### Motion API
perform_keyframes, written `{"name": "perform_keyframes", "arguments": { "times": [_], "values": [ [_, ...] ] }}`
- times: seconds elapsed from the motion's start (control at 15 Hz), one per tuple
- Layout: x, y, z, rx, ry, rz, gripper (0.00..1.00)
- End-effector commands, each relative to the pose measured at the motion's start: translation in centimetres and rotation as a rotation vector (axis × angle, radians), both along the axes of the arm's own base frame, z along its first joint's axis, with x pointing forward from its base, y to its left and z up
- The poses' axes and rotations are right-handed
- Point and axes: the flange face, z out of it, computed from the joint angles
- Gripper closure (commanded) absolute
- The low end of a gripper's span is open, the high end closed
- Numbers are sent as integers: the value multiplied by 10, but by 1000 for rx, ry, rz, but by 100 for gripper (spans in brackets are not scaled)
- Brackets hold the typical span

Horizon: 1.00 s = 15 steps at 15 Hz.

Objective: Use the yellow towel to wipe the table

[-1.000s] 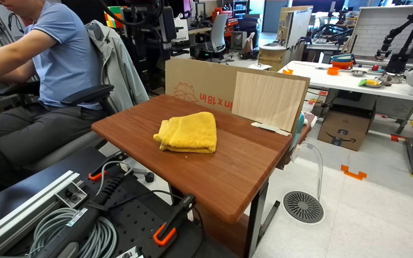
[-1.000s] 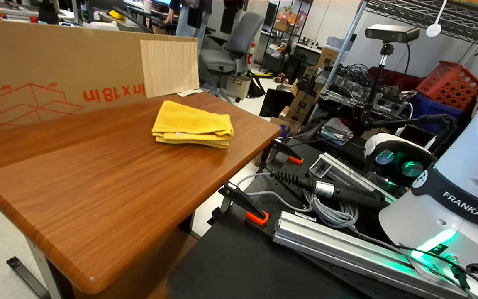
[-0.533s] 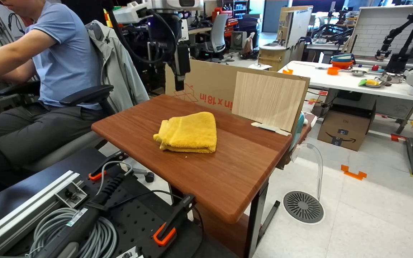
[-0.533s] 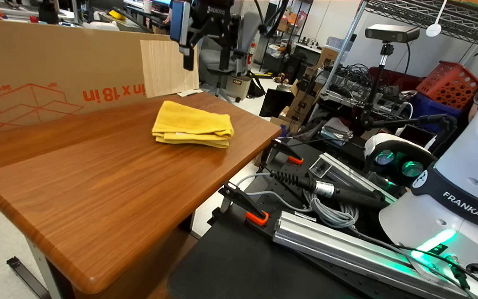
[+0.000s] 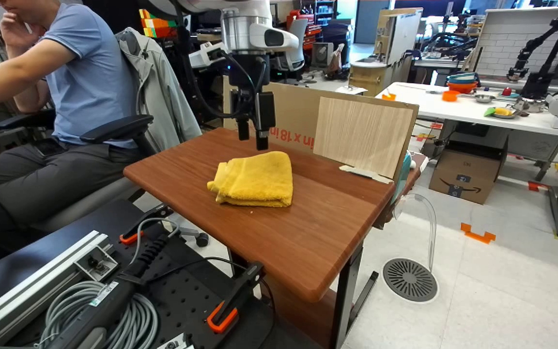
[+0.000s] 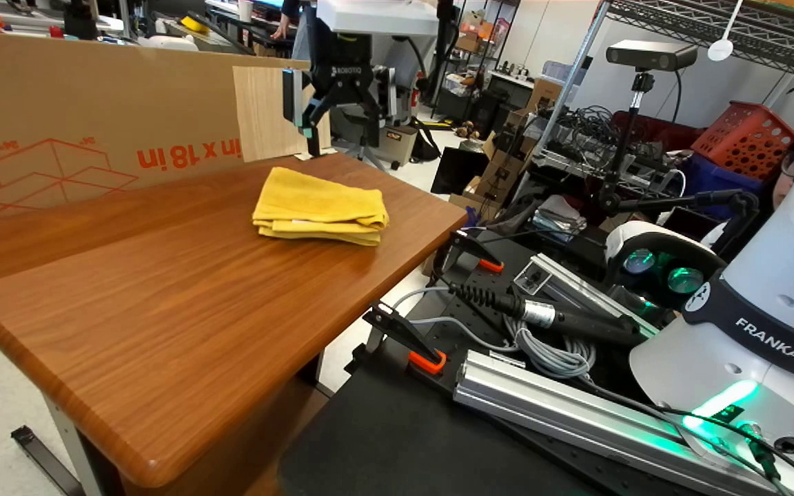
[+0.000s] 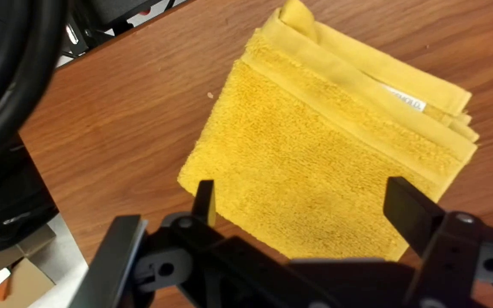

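The yellow towel point(image 5: 257, 180) lies folded on the reddish-brown table point(image 5: 308, 237). In an exterior view the towel point(image 6: 318, 207) sits near the table's far right part, and bare wood of the table point(image 6: 163, 310) shows around it. My gripper point(image 5: 253, 136) hangs above the table, over the towel's far side and apart from it. It also shows in an exterior view point(image 6: 342, 139), fingers pointing down, spread and empty. In the wrist view the towel point(image 7: 315, 141) lies below and beyond the open gripper point(image 7: 300, 188); the fingers hide small parts of its near edge.
A cardboard sheet point(image 5: 284, 104) with a pale wood panel point(image 5: 364, 135) stands along the table's back edge. Black clamps with orange grips point(image 5: 223, 315) and coiled cable point(image 5: 129, 310) lie on the black robot bench. A person point(image 5: 90, 77) sits beside the table.
My gripper has come down and across, from high up near the seated person to above the towel, fingers staying open. The towel has not moved. The person has raised a hand to the face.
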Motion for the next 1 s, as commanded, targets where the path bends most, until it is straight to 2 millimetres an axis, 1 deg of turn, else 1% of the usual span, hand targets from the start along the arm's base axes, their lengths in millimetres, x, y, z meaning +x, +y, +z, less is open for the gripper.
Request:
{"name": "perform_keyframes", "arguments": {
  "times": [0.0, 0.27, 0.53, 0.73, 0.93],
  "values": [
    [20, 6, -14, -50, 46, -36, 0],
    [26, 27, -35, -67, 88, -66, 0],
    [31, 48, -50, -33, 114, -105, 0],
    [38, 64, -44, 86, 119, -130, 0],
    [45, 72, -43, 169, 142, -169, 0]
  ]
}}
